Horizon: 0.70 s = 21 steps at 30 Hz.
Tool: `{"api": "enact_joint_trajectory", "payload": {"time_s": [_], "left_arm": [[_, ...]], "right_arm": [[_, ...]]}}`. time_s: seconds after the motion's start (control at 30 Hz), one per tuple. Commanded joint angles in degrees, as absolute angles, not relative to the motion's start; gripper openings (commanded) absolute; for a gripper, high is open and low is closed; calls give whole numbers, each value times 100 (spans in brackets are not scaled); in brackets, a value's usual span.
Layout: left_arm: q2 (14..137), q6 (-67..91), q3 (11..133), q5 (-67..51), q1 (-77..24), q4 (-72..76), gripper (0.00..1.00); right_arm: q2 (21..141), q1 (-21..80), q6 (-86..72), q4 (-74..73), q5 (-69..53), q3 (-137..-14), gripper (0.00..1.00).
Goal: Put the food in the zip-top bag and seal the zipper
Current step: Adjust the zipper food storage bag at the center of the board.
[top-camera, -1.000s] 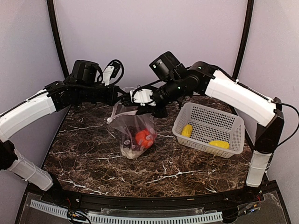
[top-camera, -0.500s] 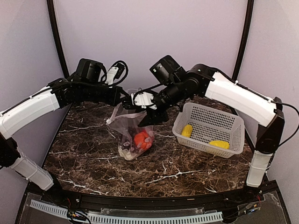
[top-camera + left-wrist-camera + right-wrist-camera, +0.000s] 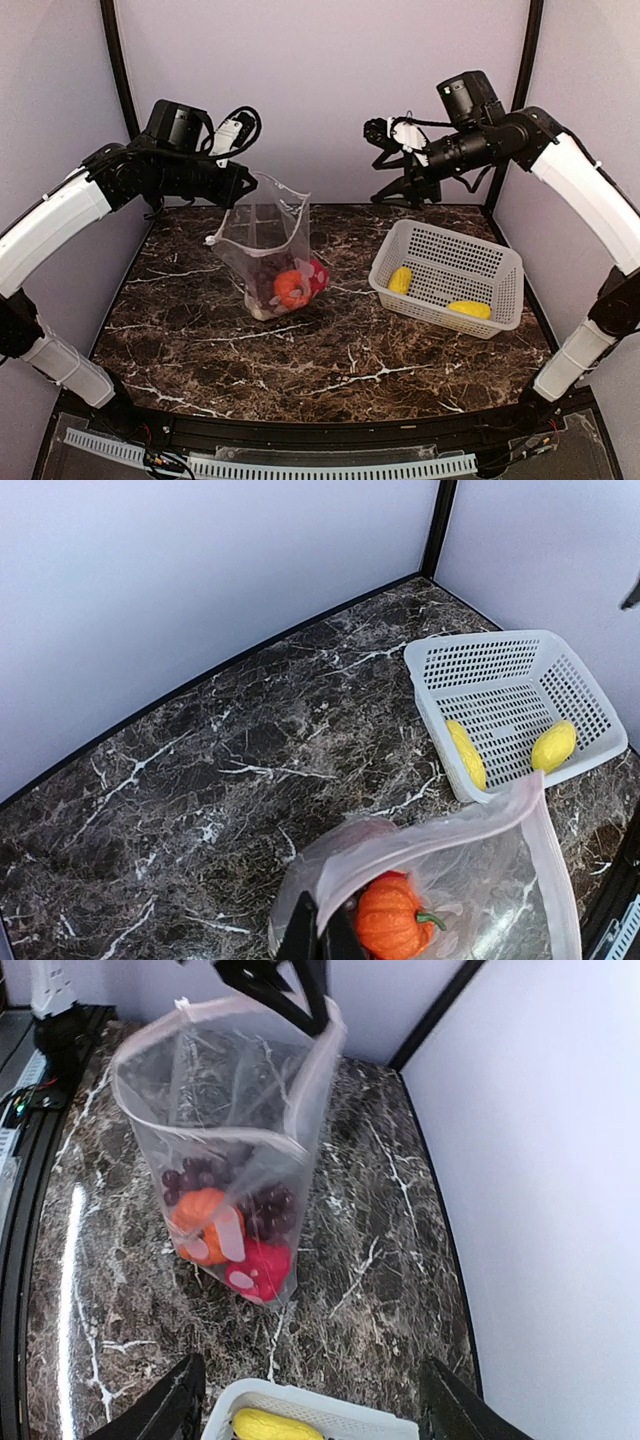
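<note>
The clear zip-top bag (image 3: 268, 245) hangs upright left of the middle of the table (image 3: 180, 335), bottom clear of the marble, mouth gaping. Inside lie the orange-red round piece (image 3: 291, 288), the red pepper (image 3: 318, 275), dark grapes (image 3: 268, 1210) and, lowest, the white-green cabbage (image 3: 262, 311). The white basket (image 3: 505, 262) by the table's right edge holds a yellow piece (image 3: 400, 279) at its left end and a second yellow piece (image 3: 469, 309) against its near wall.

The left hand (image 3: 242, 192) is clamped on the bag's top rim, holding it up. The right hand (image 3: 383, 162) is spread wide and holds nothing, high above the basket's far side.

A second ago the right hand was closed at the bag's mouth beside the left; it has since let go and drawn away to the right.
</note>
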<state>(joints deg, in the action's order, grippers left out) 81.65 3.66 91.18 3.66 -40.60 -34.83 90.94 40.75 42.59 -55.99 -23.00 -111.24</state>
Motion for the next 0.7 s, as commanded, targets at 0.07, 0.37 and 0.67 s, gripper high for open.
{"api": "enact_joint_trajectory", "payload": {"time_s": [0.07,0.37,0.67], "left_arm": [[8046,-49,9477,-467,-4007,-3726,1],[8282,-34,8805,-995,-4017,-3563,1],[8054,-290,8367,-871,-4016,-2898,1]], "right_arm": [[9044,2402,3623,-4750,-3023,-9853,73],[8986,1506,3614,-4721,-2949,-8737,81],[8974,1503,4022,-4948,-2733,-8276,79]]}}
